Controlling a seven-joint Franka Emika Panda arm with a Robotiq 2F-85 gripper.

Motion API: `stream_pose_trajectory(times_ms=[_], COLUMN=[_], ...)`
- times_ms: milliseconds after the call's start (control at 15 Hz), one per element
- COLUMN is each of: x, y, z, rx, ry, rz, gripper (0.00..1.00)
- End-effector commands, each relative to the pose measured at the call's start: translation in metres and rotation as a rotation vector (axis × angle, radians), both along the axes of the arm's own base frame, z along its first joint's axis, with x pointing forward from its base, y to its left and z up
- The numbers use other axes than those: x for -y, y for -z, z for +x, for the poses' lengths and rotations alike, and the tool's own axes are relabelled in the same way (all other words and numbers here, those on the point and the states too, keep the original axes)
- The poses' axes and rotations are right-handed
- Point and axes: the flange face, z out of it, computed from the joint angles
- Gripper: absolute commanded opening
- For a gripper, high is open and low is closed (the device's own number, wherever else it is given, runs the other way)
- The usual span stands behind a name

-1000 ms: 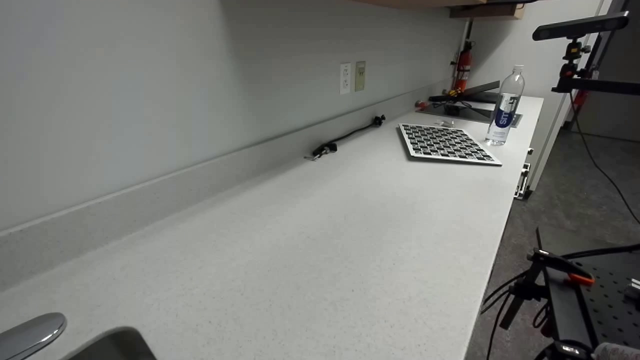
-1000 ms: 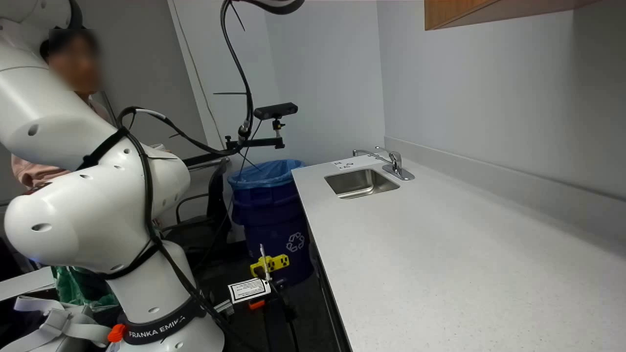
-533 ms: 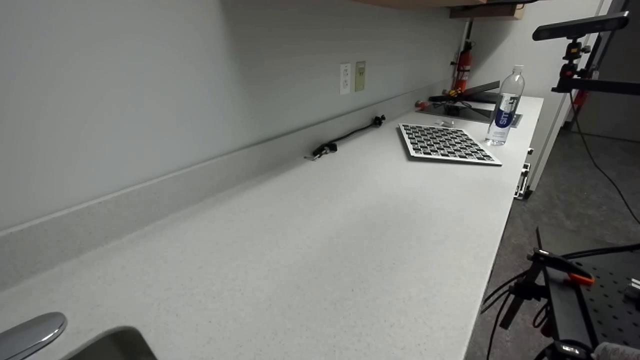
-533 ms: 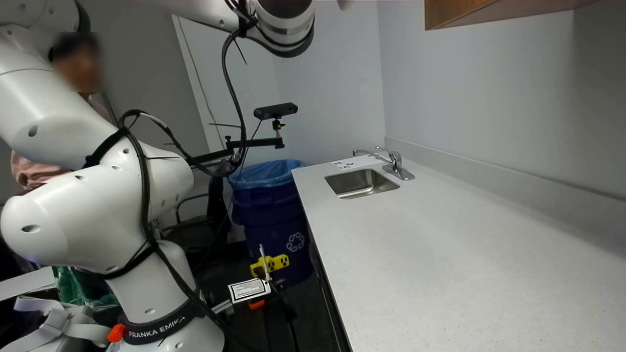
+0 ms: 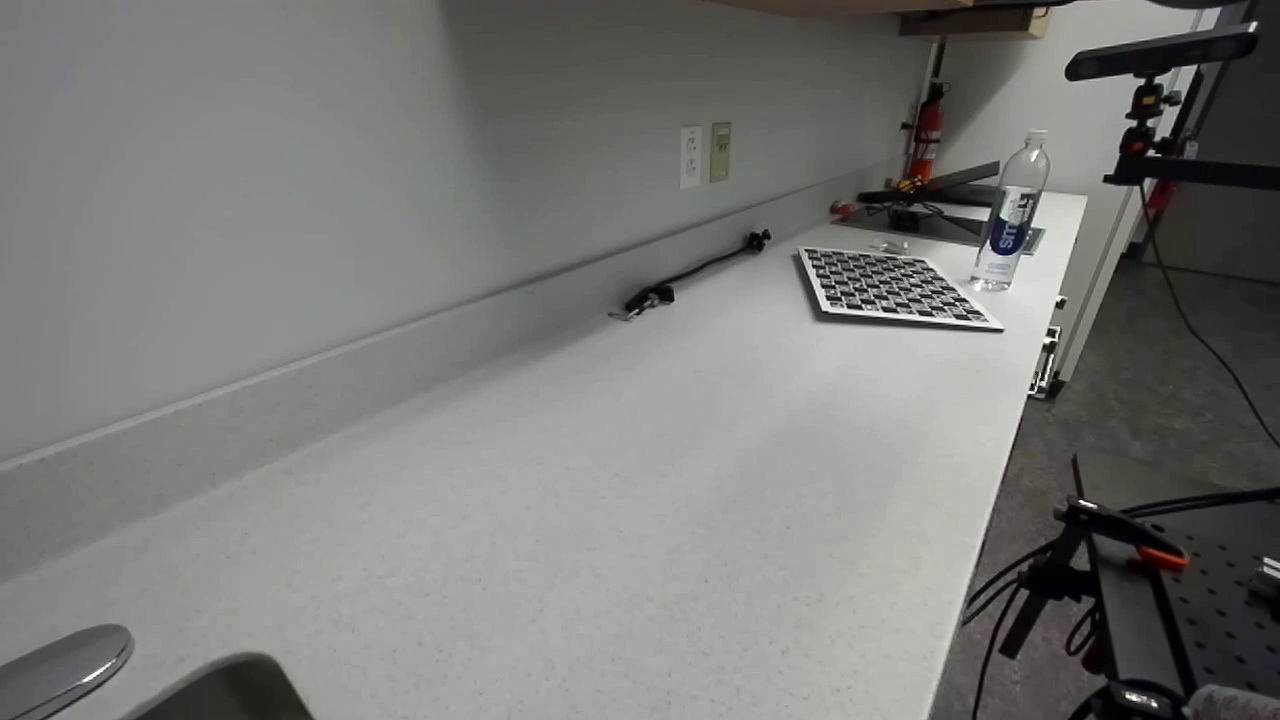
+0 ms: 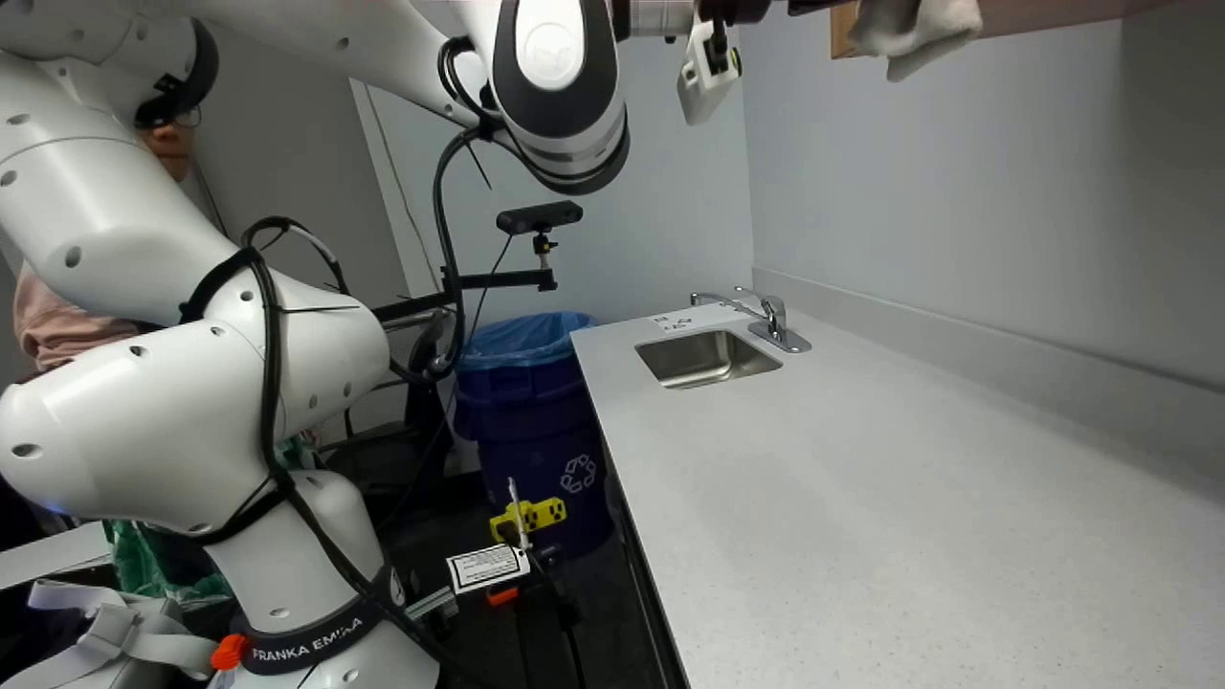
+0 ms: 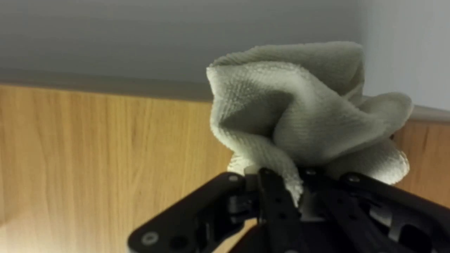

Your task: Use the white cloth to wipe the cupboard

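Note:
The white cloth (image 7: 316, 116) is bunched in my gripper (image 7: 290, 175) in the wrist view. The jaws are closed on its lower folds, and the rest spreads out beyond the fingertips. Behind it is the wooden cupboard (image 7: 105, 158), with its edge running across the view. I cannot tell whether the cloth touches the wood. In an exterior view the cloth (image 6: 914, 29) hangs at the top edge, in front of the cupboard's underside (image 6: 1062, 13); the gripper there is mostly cut off by the frame. The cupboard's underside (image 5: 850, 6) also shows in an exterior view.
Below is a long white counter (image 6: 861, 517) with a sink (image 6: 708, 360) and faucet (image 6: 777, 325). A bottle (image 5: 1010, 215), a checkered board (image 5: 895, 288) and a black cable (image 5: 700, 268) lie along it. A camera on a stand (image 6: 541, 218) is near the arm. A person stands behind the arm.
The arm's forearm and wrist have come down into an exterior view from the top. The cloth and part of the gripper now show there, in front of the cupboard.

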Motion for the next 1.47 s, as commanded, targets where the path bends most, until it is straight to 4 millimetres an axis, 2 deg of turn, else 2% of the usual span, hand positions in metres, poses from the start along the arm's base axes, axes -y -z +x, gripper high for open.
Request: stream_pose_trajectory(times_ms=[0,267,800,1000,1400], x=[0.016,0.011,-0.011,-0.008,0.010], y=[0.037,0.063,0.091,0.102,0.126], z=[0.022,0.030,0.065,0.073,0.081], rx=[-0.150,-0.333,-0.705,-0.793,-0.898], ry=[0.031,0.032,-0.049,-0.074,-0.058], rz=[0.060,0.123,0.181,0.203,0.239], gripper=[0.02,0.02,0.02,0.02,0.02])
